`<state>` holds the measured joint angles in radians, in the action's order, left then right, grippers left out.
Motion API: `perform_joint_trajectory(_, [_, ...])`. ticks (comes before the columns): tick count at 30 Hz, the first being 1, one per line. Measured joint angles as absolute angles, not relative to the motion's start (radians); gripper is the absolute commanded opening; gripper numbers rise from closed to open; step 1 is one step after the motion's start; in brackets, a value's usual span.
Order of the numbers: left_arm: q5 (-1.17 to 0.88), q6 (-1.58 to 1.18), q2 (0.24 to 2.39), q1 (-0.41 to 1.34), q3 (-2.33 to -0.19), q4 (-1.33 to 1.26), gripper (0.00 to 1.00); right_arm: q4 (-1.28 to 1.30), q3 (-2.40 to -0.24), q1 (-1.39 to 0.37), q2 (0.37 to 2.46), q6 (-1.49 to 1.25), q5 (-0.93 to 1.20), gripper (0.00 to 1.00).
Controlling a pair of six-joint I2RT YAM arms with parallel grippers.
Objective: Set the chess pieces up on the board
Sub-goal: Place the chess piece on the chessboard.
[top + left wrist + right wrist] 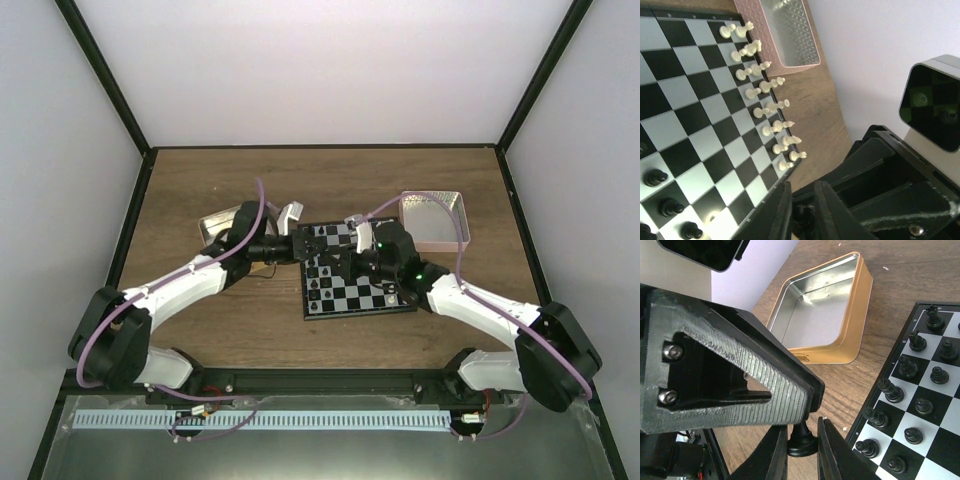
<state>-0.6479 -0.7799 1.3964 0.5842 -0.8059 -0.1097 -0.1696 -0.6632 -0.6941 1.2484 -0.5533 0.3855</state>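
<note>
We see the two grippers meeting tip to tip above the far left part of the board [350, 298], and one black piece [802, 442] sits between them.

In the right wrist view, the right gripper [802, 455] has its fingers [832, 455] drawn narrow. The round base of the black piece lies in the gap and touches a finger on each side. Its thin neck rises toward the tip of the left gripper [804, 212], which reaches in from above. From this angle the piece shows against bare wood just beside the board's left edge.

In the left wrist view, that gripper's own fingers [782, 215] also stand narrow. We make out a dark rounded shape wedged between them, which we take for the same piece, though it is too dim to be certain.

The board lies flat in the middle of the table [220, 180]. Black chessmen [920, 405] stand in two lines along its left edge, and white chessmen [771, 107] stand in two lines along its right edge. A gold tin [840, 354] lies open just left of the board. A pink tin [771, 35] sits near the board's far right corner.
</note>
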Motion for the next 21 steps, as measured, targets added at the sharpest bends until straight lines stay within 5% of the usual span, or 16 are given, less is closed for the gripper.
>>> perform_joint_trajectory(5, [-0.674,-0.762,1.383,0.585,-0.839,-0.053,0.4,-0.175,-0.663,-0.694,1.249,-0.467,0.43,0.01])
perform_joint_trajectory(21, [-0.729,-0.603,1.371,0.57,-0.995,0.354,0.37,-0.14,-0.663,-0.695,1.248,-0.25,0.501,0.01])
